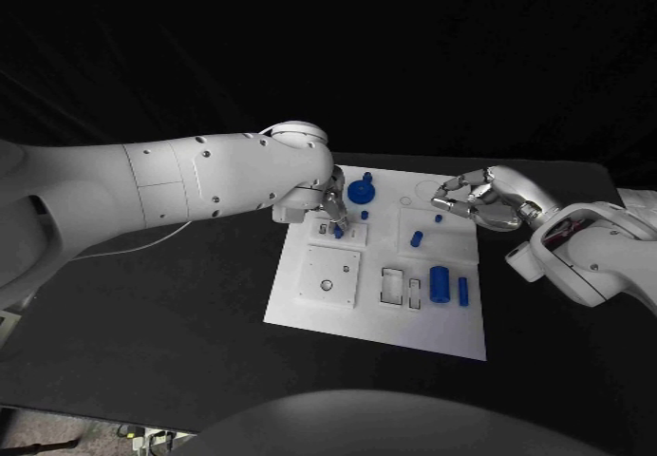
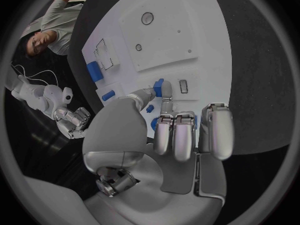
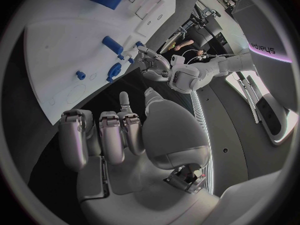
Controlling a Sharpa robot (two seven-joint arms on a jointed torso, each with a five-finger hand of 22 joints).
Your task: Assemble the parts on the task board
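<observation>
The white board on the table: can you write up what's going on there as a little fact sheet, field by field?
Board: white task board lying flat on the black table
Left hand: left hand over the board's far left part, pinching a small blue peg at its fingertips
Right hand: right hand at the board's far right corner, fingers curled, nothing seen in it
Loose parts: blue cylinder and thinner blue bar lying near the right edge
Standing part: round blue knob piece at the far edge
</observation>
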